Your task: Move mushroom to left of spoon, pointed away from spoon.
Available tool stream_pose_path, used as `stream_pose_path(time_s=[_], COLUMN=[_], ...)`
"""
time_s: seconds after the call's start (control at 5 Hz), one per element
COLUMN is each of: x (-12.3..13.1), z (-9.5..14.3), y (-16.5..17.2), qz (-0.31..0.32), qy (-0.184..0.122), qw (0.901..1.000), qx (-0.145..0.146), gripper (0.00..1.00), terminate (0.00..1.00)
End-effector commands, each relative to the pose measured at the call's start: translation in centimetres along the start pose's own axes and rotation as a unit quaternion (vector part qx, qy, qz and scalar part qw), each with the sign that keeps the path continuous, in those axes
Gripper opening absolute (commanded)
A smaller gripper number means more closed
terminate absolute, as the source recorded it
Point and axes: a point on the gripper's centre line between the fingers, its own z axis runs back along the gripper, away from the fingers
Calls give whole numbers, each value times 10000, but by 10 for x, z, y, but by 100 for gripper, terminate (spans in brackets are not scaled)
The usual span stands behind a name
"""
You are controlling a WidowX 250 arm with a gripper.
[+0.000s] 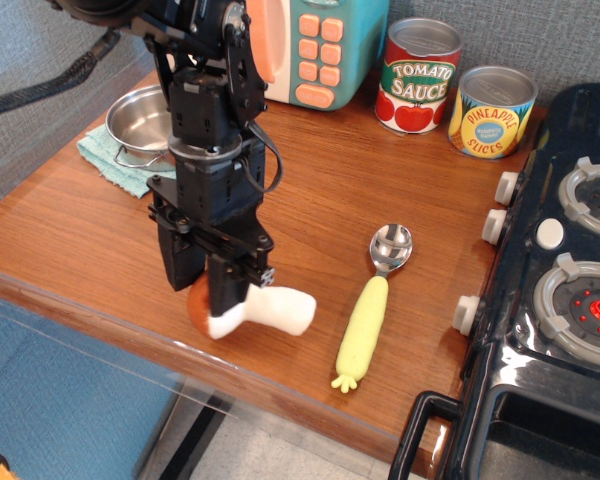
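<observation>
Toy kitchen: play stove (570, 300), toy microwave (305, 45), tomato-sauce can (417, 75).

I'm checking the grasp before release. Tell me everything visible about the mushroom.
The mushroom is a toy with a reddish-brown cap, mostly hidden behind the gripper, and a thick white stem that looks like smooth plastic. It lies roughly horizontal, stem toward the spoon, cap away from it. The gripper is shut on its cap end. It sits left of the spoon, apart from it, low over the table's front edge; contact is unclear.

mushroom (265, 310): white stem and a bit of red-brown cap, lying sideways, stem end toward the spoon
spoon (372, 305): shiny bowl, yellow handle, flat, right of mushroom
</observation>
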Motion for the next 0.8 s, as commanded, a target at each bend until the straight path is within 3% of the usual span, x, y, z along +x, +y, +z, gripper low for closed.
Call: stream_pose_path(time_s=[0.0, 0.2, 0.4, 0.6], x=[-25, -29, -25, -25], z=[57, 68, 65, 65], y=[24, 26, 25, 25], qz=[1087, 1413, 1476, 1476], qy=[-1134, -1452, -1462, -1462], qw=[9876, 9792, 9777, 9777], qx=[19, 98, 305, 305], gripper=[100, 100, 100, 100], terminate=[0, 0, 0, 0])
